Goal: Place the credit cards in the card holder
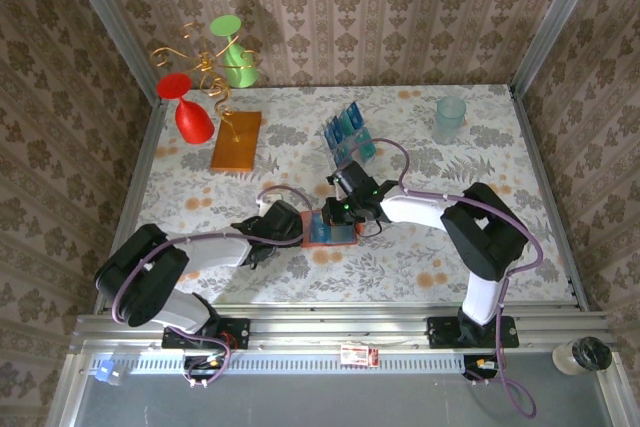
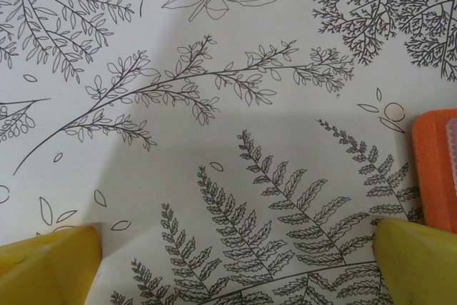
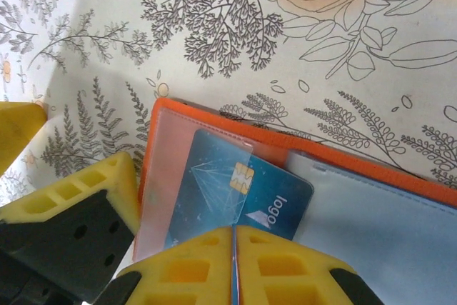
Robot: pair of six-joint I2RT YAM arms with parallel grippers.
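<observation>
The card holder (image 1: 332,241) lies open near the table's front middle, an orange wallet (image 3: 214,116) with pale pockets inside. My right gripper (image 3: 234,233) is shut above a dark blue credit card (image 3: 214,191) with a gold chip. The card is tilted, its left part under the translucent left pocket. Seen from above, the right gripper (image 1: 343,215) hangs over the wallet. More credit cards (image 1: 347,132) stand in a clear rack behind it. My left gripper (image 2: 235,269) is open just left of the wallet (image 2: 435,169), with bare cloth between its fingers (image 2: 50,266).
An orange-brown slab (image 1: 236,140) lies at the back left, under a gold wire stand with a red glass (image 1: 190,112) and a green glass (image 1: 235,52). A clear cup (image 1: 450,119) stands at the back right. Patterned walls close in the table.
</observation>
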